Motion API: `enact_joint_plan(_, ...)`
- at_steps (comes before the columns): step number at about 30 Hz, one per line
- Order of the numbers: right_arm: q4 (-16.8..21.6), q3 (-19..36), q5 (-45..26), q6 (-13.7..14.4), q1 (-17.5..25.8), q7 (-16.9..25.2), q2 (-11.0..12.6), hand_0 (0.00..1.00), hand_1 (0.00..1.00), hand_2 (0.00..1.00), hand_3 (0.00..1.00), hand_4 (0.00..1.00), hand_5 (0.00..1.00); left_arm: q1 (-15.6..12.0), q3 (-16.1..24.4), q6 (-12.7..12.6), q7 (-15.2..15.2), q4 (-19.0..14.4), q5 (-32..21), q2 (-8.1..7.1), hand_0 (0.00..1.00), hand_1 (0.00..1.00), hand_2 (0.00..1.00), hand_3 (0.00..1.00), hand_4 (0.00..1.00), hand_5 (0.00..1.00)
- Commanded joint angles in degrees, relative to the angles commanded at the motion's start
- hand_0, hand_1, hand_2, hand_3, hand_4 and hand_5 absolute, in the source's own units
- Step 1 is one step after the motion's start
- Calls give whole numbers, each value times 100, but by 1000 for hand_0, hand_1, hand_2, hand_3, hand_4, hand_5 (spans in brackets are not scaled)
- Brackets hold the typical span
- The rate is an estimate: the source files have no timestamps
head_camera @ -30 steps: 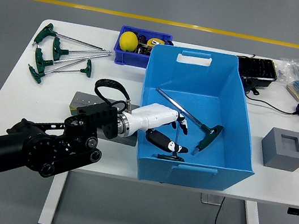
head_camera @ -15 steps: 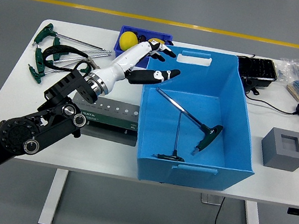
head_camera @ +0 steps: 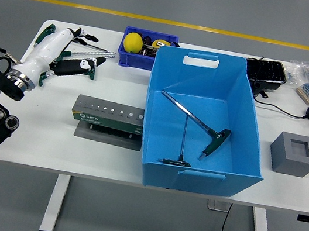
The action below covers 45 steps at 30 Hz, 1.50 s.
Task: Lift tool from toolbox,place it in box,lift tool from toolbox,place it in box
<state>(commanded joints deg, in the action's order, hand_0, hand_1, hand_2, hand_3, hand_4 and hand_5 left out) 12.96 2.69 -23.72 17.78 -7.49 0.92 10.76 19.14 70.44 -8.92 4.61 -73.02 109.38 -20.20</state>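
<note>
- Tools in box: two T-handle wrenches lie on the floor of the blue box [head_camera: 246, 137], centre right of the frame. The longer one [head_camera: 200, 125] runs diagonally, with its green handle at the lower right. The shorter one [head_camera: 181, 149] stands nearly straight up the picture, its crossbar by the near wall. Both were already there a second ago and have not shifted.
- Tools left over: a cluster of green-handled wrenches [head_camera: 91, 51] lies loose on the desk [head_camera: 117, 91], upper left of the frame, not in a holder.
- Tool holder: a grey-green block [head_camera: 108, 115] with a row of holes sits left of the box, just apart from its wall. The holes look empty.
- Left hand [head_camera: 64, 53]: white, now over the loose wrenches at the upper left. A second ago it was inside the box; half a second ago it was above the box's left rim. Its fingers [head_camera: 87, 37] are spread and slack, gripping nothing, though the thumb lies close to a wrench handle.
- Reading: a drop into the box appears finished, and the hand is moving away from it, empty.
- Right hand: not in view.
- Other stock: a small blue bin [head_camera: 135, 56] with a yellow ball behind the box; a grey foam block [head_camera: 293, 153], a black tray, a charger and bagged parts at the right.
</note>
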Motion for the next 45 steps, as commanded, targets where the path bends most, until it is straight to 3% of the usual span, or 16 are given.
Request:
enact_joint_plan(4, -4, 27, 41, 4, 4, -15, -3, 694, 671, 727, 552, 788, 687, -190, 244, 405, -115, 26, 465, -165, 809, 792, 853, 758, 961, 528)
enact_joint_plan(5, -4, 32, 53, 5, 3, -18, -3, 694, 671, 726, 552, 787, 687, -212, 250, 476, -144, 27, 580, -186, 900, 881, 929, 799, 998, 493)
enact_joint_plan(10, -4, 56, 100, 13, -3, -36, -12, 694, 671, 726, 552, 787, 687, -208, -52, 1077, -267, 54, 1174, -332, 900, 881, 929, 799, 998, 493)
enact_joint_plan(11, -3, 57, 100, 15, -4, -37, -14, 694, 671, 725, 552, 786, 687, -192, -133, 1173, -250, 51, 1202, -357, 962, 923, 966, 845, 998, 438)
enact_joint_plan(15, -4, 73, 110, 21, -4, -44, -19, 694, 671, 725, 552, 786, 687, -56, -493, 1384, -152, -2, 1203, -455, 962, 923, 966, 845, 998, 438)
enact_joint_plan(20, -3, 89, 129, 28, -7, -54, -21, 694, 670, 726, 552, 786, 687, 231, -993, 1428, -135, 64, 1029, -530, 960, 931, 967, 859, 998, 429)
enact_joint_plan(23, -2, 105, 162, 30, -8, -65, -20, 694, 670, 726, 552, 786, 687, 402, -1178, 1408, -163, 191, 965, -484, 960, 931, 967, 859, 998, 429)
enact_joint_plan(29, 0, 126, 202, 36, -14, -75, -23, 693, 671, 726, 552, 785, 687, 611, -1191, 1417, -212, 668, 978, -165, 962, 930, 965, 868, 998, 429)
enact_joint_plan(34, 2, 154, 261, 41, -25, -92, -22, 692, 670, 726, 552, 786, 688, 813, -1316, 1528, -300, 1087, 971, 3, 954, 924, 953, 849, 998, 434)
enact_joint_plan(45, 0, 136, 233, 40, -28, -88, -24, 693, 670, 725, 552, 786, 690, 1017, -1653, 1686, -401, 1426, 945, 46, 950, 921, 943, 835, 998, 437)
